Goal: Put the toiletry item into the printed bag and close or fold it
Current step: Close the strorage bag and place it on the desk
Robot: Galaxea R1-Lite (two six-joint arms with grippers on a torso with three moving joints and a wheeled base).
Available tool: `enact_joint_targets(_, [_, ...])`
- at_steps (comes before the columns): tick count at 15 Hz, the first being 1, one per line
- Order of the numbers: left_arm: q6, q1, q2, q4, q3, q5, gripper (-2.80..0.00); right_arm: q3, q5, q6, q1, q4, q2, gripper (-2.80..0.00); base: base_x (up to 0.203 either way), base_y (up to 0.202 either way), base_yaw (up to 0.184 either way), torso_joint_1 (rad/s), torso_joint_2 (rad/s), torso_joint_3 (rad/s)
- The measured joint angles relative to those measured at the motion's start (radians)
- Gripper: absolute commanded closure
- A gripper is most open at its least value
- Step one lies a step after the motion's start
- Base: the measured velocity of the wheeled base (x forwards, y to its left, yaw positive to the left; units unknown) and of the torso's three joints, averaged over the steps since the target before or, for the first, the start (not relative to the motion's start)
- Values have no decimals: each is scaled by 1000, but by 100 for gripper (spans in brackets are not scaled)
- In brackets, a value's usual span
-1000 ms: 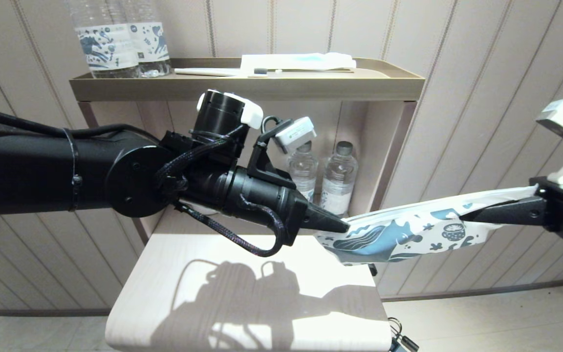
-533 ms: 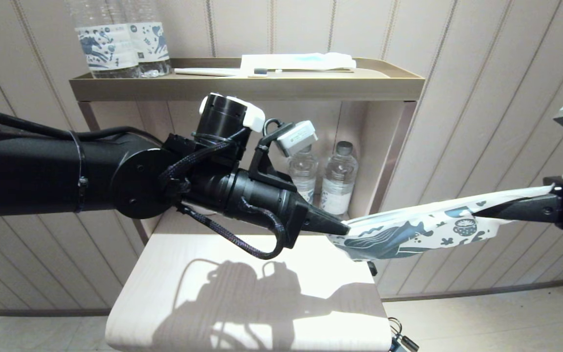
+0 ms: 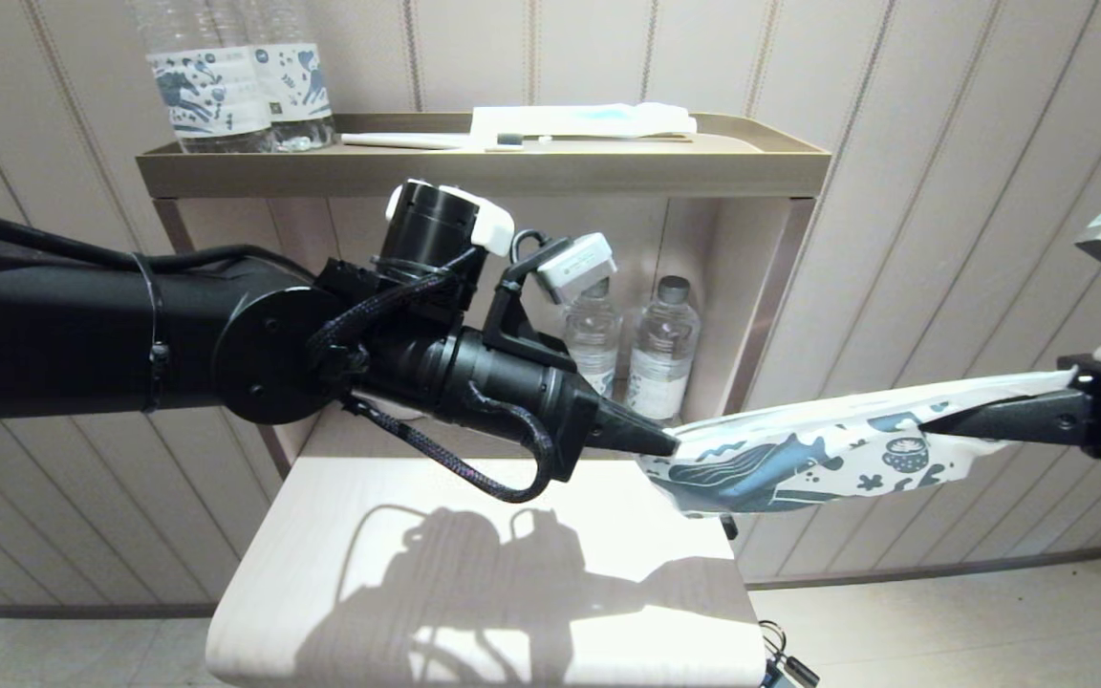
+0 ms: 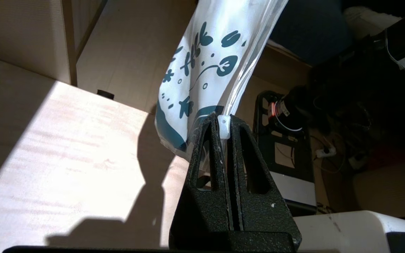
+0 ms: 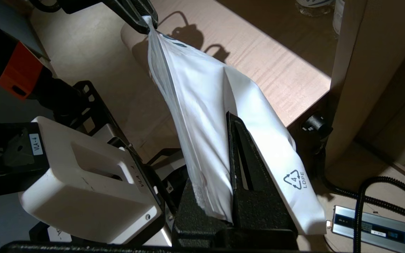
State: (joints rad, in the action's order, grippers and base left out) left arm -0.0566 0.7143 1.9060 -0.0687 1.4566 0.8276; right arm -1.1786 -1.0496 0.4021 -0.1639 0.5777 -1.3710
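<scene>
The printed bag [image 3: 799,459] hangs stretched in the air between both grippers, past the right edge of the lower table [image 3: 369,535]. It is white with dark blue motifs. My left gripper [image 3: 670,441] is shut on the small white slider [image 4: 224,126] at the bag's [image 4: 202,63] near end. My right gripper [image 3: 933,420] is shut on the opposite end, with the white plastic [image 5: 202,105] pinched between its fingers [image 5: 239,154]. The pale grey-white toothbrush shows in no view, and I cannot tell whether it is inside the bag.
The top shelf tray [image 3: 484,172] carries two labelled water bottles [image 3: 226,86], a white toothbrush with a dark band [image 3: 509,139] and a flat white packet with a light-blue stripe [image 3: 589,119]. Two small bottles [image 3: 665,344] stand in the nook below. A shelf post [image 3: 770,287] rises behind the bag.
My right gripper has drawn the bag a little to the right. The left gripper has stayed almost in place, so less bag hangs beyond its tips.
</scene>
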Motion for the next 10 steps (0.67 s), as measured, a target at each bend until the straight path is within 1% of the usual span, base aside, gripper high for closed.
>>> enact_joint_targets(2, [-1, 0, 0, 0, 0, -1, 0, 12, 0, 0, 15, -14, -8, 0, 0, 0, 0, 0, 0, 0])
enact_joint_targets(3, [-1, 0, -1, 0, 0, -2, -280, 19, 0, 0, 22, -26, -12, 0, 0, 0, 0, 0, 0, 0])
enact_joint_targets(6, [0, 1, -1, 4, -4, -25, -280, 27, 0, 0, 37, -35, -19, 0, 0, 0, 0, 0, 0, 0])
enact_joint_targets(10, [-1, -9, 2, 9, 9, -33, -280, 29, 0, -1, 47, -35, -35, 0, 0, 0, 0, 0, 0, 0])
